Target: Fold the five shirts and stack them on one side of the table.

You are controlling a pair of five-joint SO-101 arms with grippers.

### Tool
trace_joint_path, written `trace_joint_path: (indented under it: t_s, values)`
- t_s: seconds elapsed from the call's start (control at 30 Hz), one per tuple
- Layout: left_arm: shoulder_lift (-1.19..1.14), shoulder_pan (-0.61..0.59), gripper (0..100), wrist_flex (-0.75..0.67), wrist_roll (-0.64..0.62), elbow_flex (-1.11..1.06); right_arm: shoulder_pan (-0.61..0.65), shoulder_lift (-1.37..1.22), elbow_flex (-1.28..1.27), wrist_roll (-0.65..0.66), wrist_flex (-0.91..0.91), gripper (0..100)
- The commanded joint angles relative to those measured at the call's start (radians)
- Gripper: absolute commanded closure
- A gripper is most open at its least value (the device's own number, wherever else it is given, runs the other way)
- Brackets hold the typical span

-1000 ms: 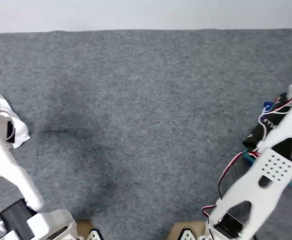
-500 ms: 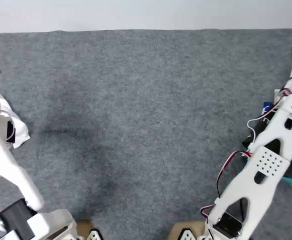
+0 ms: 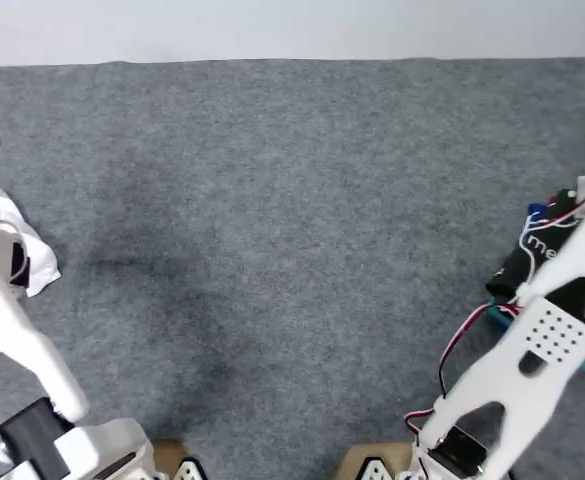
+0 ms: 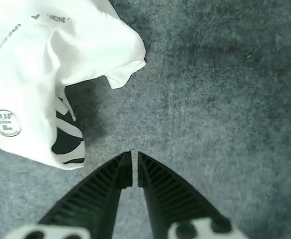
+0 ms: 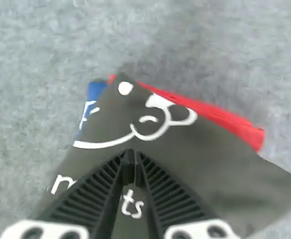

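Table [image 3: 302, 200]: the grey, felt-like covering I work on spreads across nearly the whole high view.
Wall [image 3: 292, 30]: a pale, plain strip along the top edge, beyond my table's far side.
Light: soft and even, with a dim darker patch [image 3: 137, 265] left of centre.
Boards [image 3: 357, 462]: tan wood at the bottom edge.

Robot lab bench: grey felt tabletop [image 3: 292, 200], plain white wall [image 3: 292, 30].

The left arm [image 3: 7, 320] and right arm [image 3: 537, 345] are white plastic (a grid of holes dots one right link), trailing red, white and black cables [image 3: 456, 337]; the fingers [image 4: 103, 191] are black and ribbed.
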State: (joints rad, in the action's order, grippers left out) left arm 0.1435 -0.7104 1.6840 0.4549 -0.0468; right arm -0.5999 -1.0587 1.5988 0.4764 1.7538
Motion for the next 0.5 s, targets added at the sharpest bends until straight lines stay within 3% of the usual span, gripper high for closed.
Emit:
trace_joint_path:
  t_s: [0.0,0.27,0.47]
  values:
    - [0.040,0.006,97,0.061,-0.054,0.120,-0.027,0.163,-0.127,-0.012,0.048,98.9]
    - [0.035,-0.002,97,0.068,-0.083,0.254,0.025,0.630,-0.879,-0.014,0.045,98.8]
    - [0.028,-0.005,95,-0.012,0.055,0.213,0.142,0.943,-1.363,-0.014,0.042,98.7]
